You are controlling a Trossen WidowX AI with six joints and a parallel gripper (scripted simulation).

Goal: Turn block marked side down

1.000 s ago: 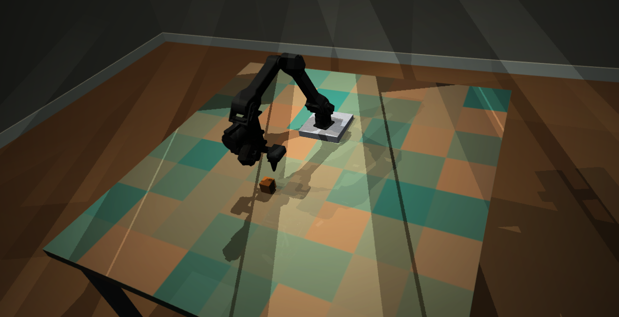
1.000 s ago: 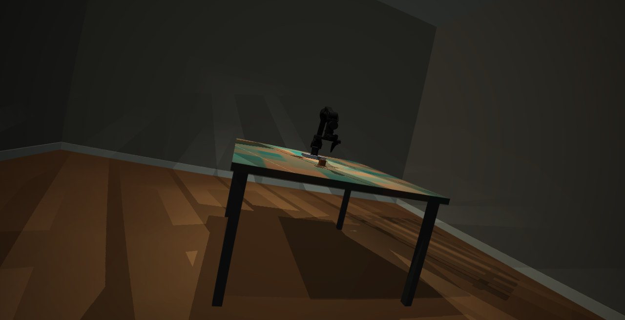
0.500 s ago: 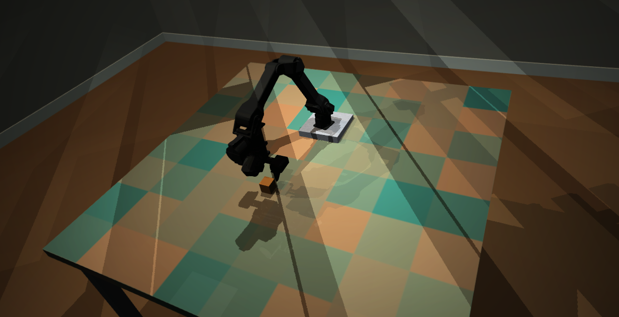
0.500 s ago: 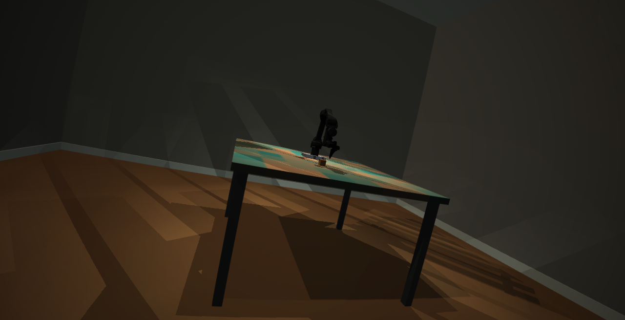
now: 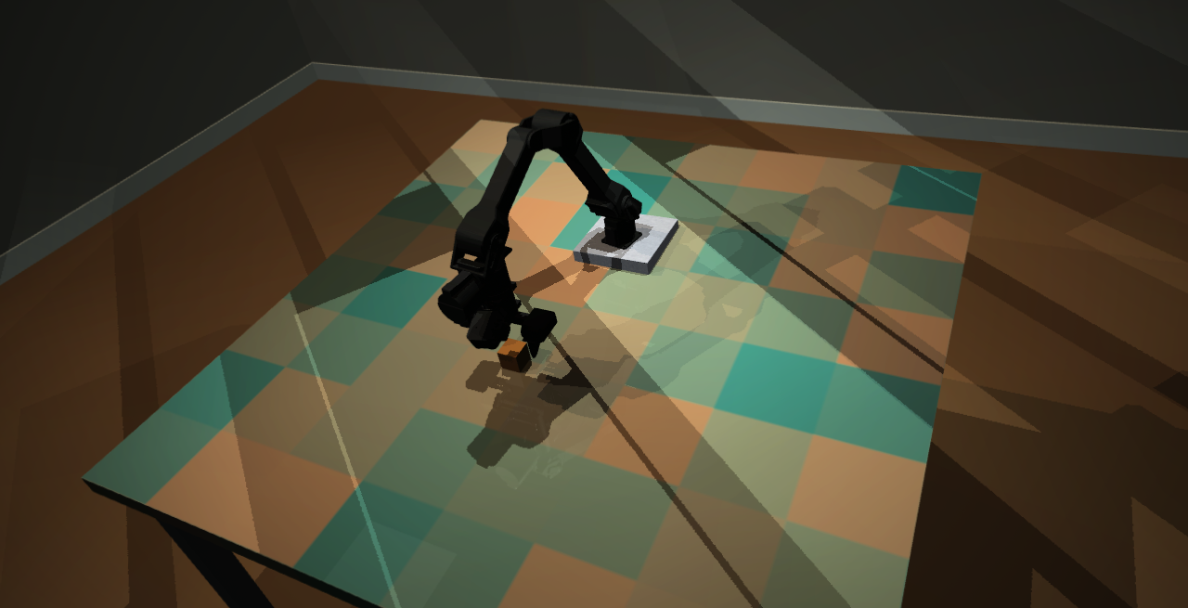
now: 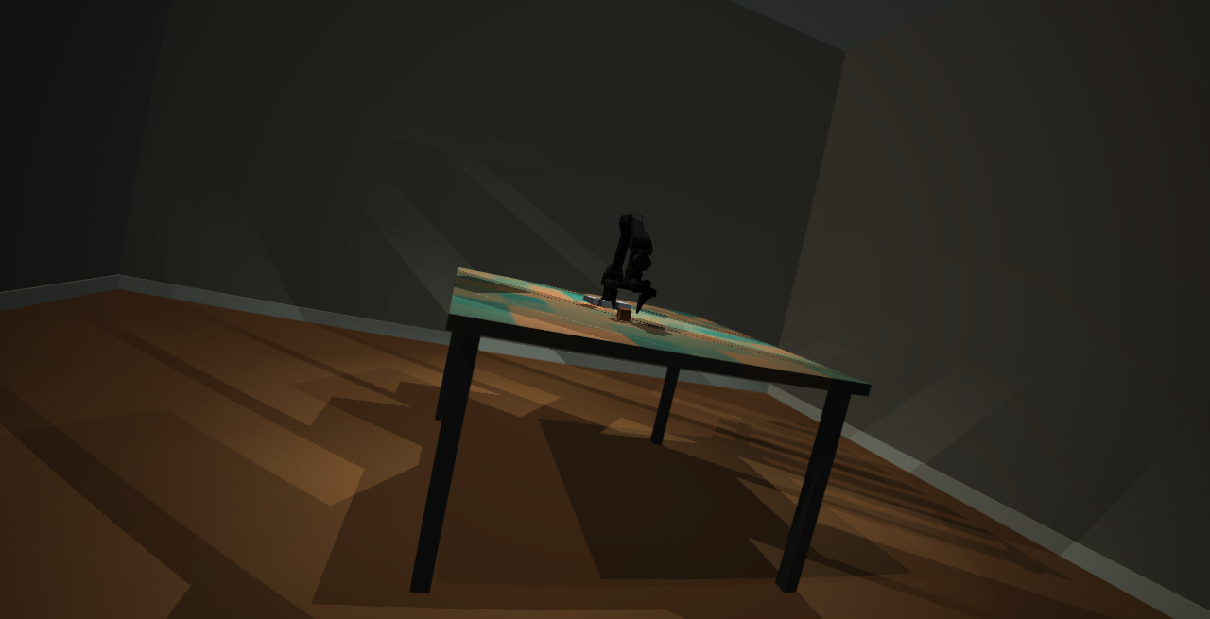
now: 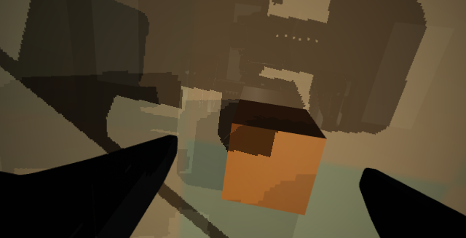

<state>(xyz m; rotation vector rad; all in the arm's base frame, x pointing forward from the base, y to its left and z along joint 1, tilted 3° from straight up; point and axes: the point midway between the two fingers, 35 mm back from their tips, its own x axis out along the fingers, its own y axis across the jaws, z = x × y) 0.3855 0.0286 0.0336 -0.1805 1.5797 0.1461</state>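
Observation:
The small block [image 5: 514,356] [image 6: 623,314] [image 7: 291,172] rests on the patchwork table [image 5: 207,480] [image 6: 660,357]. Its upper face is orange, partly shaded, and one side looks almost black in the wrist view. A grey strip shows beyond that dark side; I cannot tell whether it belongs to the block. I cannot make out which side is marked. My gripper [image 5: 512,346] [image 6: 626,307] [image 7: 266,159] is open and empty, low over the block. In the wrist view the block appears between the two widely spread black fingers, with space on both sides. The underside of the block is hidden.
The arm stands on a pale base plate [image 5: 662,240] behind the block in the top view. Shadows of the arm and dark lines of shade cross the tabletop around the block. The table's near edge lies well in front of the block.

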